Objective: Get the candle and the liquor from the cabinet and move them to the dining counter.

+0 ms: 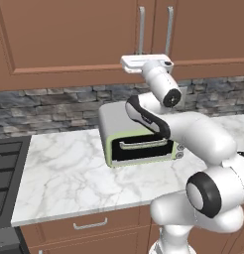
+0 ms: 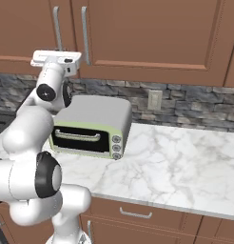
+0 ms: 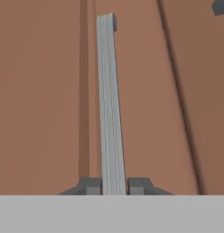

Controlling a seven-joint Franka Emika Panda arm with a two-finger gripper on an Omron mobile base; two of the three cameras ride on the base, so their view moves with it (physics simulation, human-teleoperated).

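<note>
Dark tool [image 3: 114, 185] tips clamp the cabinet [image 3: 45, 91]'s slim, silvery bar handle [image 3: 110, 104] against smooth brown wood.

base views flank toaster oven [image 1: 136, 136], hand close-up

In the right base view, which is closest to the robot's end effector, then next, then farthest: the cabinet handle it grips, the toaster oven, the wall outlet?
1. Cabinet handle, clamped in the end effector.
2. Toaster oven, below on the counter.
3. Wall outlet, farther right on the stone backsplash.
</note>
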